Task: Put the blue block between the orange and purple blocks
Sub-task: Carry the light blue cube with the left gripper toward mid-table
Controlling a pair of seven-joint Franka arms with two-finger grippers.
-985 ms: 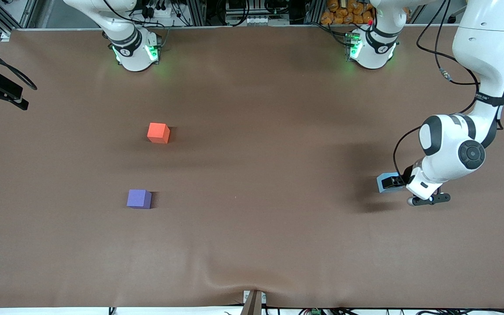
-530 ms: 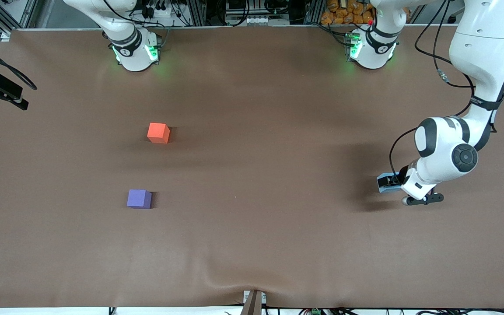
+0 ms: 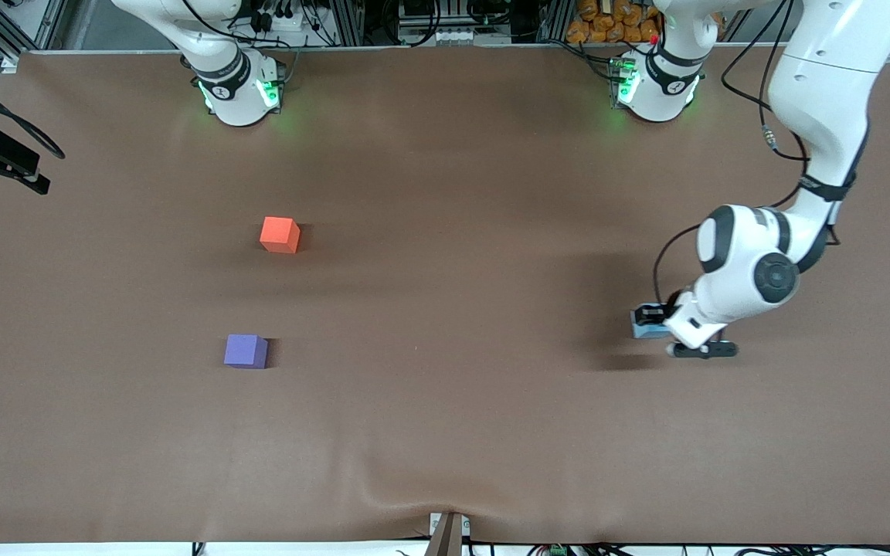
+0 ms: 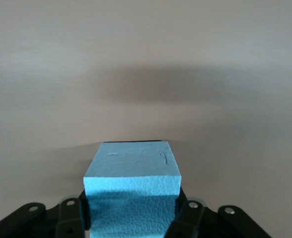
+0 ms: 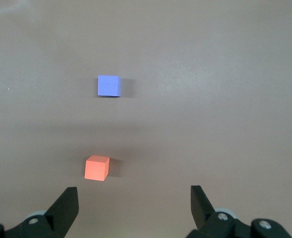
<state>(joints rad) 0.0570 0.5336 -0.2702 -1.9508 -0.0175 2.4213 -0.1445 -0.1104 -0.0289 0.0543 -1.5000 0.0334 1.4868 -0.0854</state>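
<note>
Between left tool [image 3: 652,323] fingers, pebbly foam blue block [image 4: 132,191], cube-shaped.

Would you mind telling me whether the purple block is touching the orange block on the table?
No, in the front view the purple block sits nearer the camera than the orange block, with bare table showing between them.

Left gripper [image 4: 132,218] clamped on blue block [image 4: 131,186], fingers [image 4: 72,218] on both sides. Held above brown desk [image 4: 146,59] w/ dark shadow underneath.

Purple block [image 3: 245,350] nearer front camera than orange block [image 3: 279,234]; well apart
</note>
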